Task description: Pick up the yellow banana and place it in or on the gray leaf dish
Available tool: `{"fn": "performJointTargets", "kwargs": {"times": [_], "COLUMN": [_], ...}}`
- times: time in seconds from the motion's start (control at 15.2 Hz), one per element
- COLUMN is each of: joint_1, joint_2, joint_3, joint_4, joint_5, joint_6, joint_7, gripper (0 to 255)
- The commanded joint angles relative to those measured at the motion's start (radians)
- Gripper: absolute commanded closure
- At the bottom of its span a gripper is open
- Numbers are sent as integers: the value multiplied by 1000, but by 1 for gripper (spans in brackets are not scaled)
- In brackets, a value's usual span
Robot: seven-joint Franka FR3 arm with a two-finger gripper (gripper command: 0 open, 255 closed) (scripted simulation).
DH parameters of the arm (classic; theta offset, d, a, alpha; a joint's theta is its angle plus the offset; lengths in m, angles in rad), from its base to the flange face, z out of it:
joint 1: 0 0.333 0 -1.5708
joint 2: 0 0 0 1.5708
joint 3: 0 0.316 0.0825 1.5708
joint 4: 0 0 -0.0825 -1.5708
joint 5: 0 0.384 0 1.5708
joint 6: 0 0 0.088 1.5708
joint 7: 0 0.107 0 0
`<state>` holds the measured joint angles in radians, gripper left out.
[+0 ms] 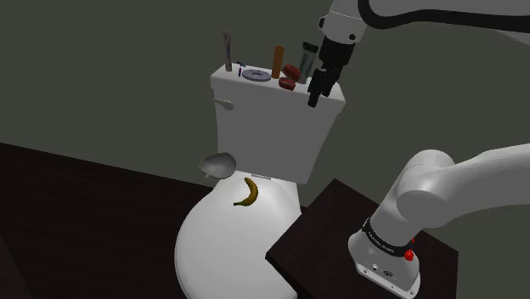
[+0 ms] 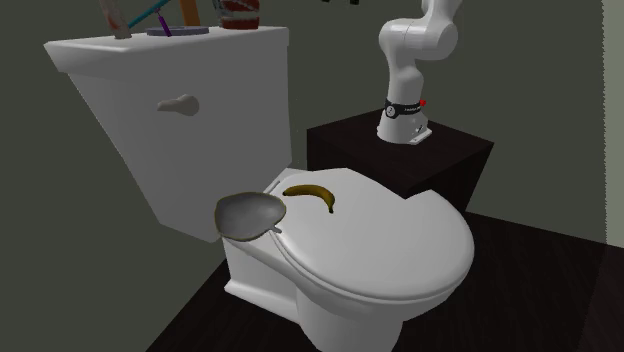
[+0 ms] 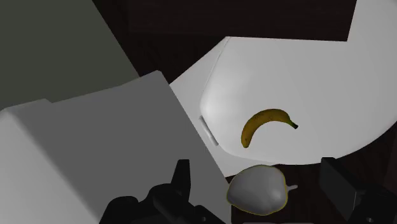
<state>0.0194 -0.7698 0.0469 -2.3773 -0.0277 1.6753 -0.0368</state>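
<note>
Black tool (image 1: 315, 99) high, seemingly over the tank (image 1: 272, 127), fingers (image 3: 182, 175) apart.

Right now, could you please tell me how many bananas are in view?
1. The banana lies on the toilet lid, beside the grey dish; no others show.

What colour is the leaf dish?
The leaf dish is grey; the second exterior view shows it best.

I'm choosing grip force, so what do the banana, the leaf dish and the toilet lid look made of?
Banana: yellow peel with brownish shading and dark tips, matte; looks like fruit, possibly a replica. Leaf dish: plain grey, soft sheen; metal or glazed ceramic, cannot tell. Toilet lid: smooth white, faint gloss; plastic or porcelain.
</note>
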Motion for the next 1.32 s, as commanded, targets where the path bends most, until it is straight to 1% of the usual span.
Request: {"fn": "performJointTargets", "kwargs": {"times": [0.0, 0.33, 0.59, 0.92, 1.25], "joint_1": [0, 15, 27, 42, 51], "joint_2": [0, 60, 138, 271, 443], "joint_3": [0, 29, 55, 90, 126], "joint_4": [0, -111, -178, -231, -247], "joint_5": [0, 28, 50, 71, 81], "joint_6": [0, 166, 306, 488, 672], "joint_7": [0, 38, 68, 105, 146], "gripper": [0, 0, 0, 0, 0]}}
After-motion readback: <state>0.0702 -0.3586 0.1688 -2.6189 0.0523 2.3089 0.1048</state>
